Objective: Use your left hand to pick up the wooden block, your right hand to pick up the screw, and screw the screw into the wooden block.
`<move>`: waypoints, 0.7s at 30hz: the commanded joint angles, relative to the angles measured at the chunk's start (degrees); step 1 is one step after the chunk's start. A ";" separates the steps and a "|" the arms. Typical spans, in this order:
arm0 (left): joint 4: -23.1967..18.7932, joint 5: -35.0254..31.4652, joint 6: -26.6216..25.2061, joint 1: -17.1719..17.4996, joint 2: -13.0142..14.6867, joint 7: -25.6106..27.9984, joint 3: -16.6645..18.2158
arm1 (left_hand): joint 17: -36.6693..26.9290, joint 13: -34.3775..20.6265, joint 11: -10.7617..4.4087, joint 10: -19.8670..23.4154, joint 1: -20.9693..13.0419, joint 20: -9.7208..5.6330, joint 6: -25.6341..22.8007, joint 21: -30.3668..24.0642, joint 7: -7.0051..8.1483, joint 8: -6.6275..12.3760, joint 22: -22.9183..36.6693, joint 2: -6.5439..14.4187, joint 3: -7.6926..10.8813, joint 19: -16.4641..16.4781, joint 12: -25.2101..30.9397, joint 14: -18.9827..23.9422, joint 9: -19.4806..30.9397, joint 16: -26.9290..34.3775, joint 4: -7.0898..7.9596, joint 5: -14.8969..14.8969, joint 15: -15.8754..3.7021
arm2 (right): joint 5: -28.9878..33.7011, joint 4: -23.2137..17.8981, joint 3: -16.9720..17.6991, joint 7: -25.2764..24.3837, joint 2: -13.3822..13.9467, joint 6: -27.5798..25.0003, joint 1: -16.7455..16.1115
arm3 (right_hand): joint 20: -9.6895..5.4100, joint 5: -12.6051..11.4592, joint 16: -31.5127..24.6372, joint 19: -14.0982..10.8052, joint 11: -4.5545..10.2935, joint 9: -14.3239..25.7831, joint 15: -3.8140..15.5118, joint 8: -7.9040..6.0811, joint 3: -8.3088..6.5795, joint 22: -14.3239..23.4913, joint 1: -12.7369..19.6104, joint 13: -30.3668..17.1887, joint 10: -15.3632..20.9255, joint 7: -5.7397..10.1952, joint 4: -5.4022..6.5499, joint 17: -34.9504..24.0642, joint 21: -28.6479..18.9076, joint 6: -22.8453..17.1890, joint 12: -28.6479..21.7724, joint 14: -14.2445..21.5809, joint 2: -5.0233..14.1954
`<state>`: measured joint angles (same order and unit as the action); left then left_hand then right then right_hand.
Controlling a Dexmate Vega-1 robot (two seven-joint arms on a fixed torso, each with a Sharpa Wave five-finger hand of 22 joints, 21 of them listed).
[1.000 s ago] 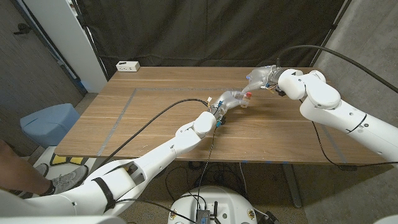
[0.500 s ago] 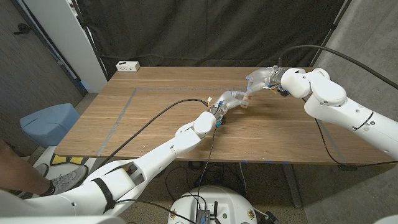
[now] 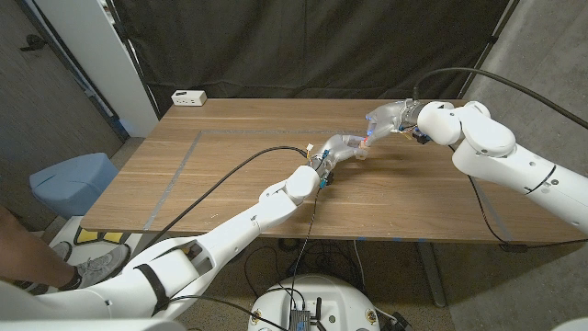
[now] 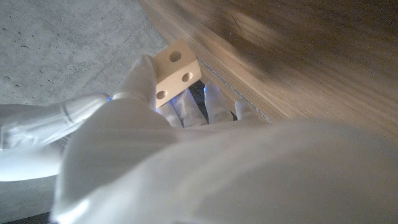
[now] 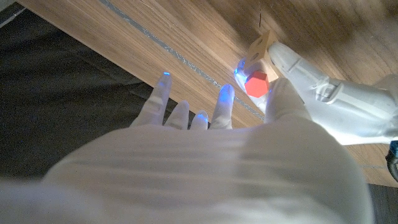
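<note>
Wooden table point(image 3: 220, 175), left hand point(image 4: 143, 124) gripping wooden block point(image 4: 176, 70), holes outward

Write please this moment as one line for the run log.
left hand: holds wooden block | right hand: open, thumb at red-headed screw in block | stage: screwing in

No text, label, brand, number or sign is legible in any view.

Mid tabletop point(image 3: 211, 175): left robot hand point(image 3: 342, 147) w/ block point(image 4: 176, 71), right robot hand point(image 3: 384, 118) open just behind-right, touching; power strip point(image 3: 188, 97) far-left corner.
</note>
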<state>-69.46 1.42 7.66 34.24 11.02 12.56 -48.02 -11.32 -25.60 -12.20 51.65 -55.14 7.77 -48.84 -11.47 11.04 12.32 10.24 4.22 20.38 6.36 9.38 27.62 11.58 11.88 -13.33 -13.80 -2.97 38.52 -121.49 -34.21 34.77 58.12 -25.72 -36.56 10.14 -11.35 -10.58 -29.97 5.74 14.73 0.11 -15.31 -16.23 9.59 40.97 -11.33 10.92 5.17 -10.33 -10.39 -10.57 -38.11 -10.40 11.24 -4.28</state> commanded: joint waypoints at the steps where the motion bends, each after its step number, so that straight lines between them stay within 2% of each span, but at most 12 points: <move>1: -0.10 0.03 0.05 0.13 0.12 0.06 0.15 | -0.11 -6.03 -0.04 0.54 3.23 0.29 -2.37 -0.36 -2.30 0.20 0.27 4.09 5.32 -0.06 3.85 0.38 0.33 0.31 4.72 -0.26 -3.39 | 0.09 0.16 -0.16 -1.30 -0.01 -0.81 -0.63 | -0.44 0.22 -0.42 -0.13 -0.41 0.30 0.28 -0.88 -0.71 0.18 1.02 -0.19 0.65 -0.22 0.23 -0.16 -0.20 -1.41 -0.48 0.10 -0.18; 10: -0.14 0.05 0.10 0.21 0.17 0.03 0.16 | -0.11 -6.05 0.06 0.51 3.29 0.36 -2.39 -0.36 -2.32 0.20 0.27 4.11 5.38 -0.06 3.86 0.36 0.33 0.33 4.72 -0.24 -3.37 | -0.36 0.42 -0.33 -2.53 -0.48 -0.77 -0.98 | -0.83 0.29 -0.79 -0.54 -0.48 0.47 0.44 -2.38 -1.12 0.19 1.76 -0.19 1.85 -0.38 0.64 -0.27 -0.34 -4.46 -0.91 0.82 -0.21; 21: -0.73 -0.03 -0.18 0.57 0.30 0.31 0.19 | -0.12 -6.03 0.19 0.58 3.32 0.45 -2.30 -0.36 -2.31 0.16 0.27 4.24 5.49 -0.06 3.89 0.34 0.33 0.36 4.71 -0.24 -3.32 | -0.70 0.76 -0.62 -3.98 -1.05 -0.68 -1.18 | -1.39 0.29 -1.09 -0.98 -0.42 0.50 0.70 -3.42 -1.67 0.19 2.41 -0.18 3.12 -0.66 0.86 -0.37 -0.47 -6.65 -1.24 1.56 0.23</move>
<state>-69.72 1.43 7.66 34.51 11.14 12.65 -47.86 -11.32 -25.60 -12.21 51.64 -55.08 7.78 -48.84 -11.47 11.03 12.26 10.24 4.16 20.63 6.36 9.38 27.62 11.61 11.88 -13.57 -13.65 -2.97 38.14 -121.00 -34.59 32.09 57.56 -26.42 -37.48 9.30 -11.35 -11.30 -30.81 5.11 15.05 0.94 -18.10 -17.18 9.60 42.55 -11.33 13.43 4.56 -9.48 -10.55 -10.77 -43.87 -11.26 12.08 -4.21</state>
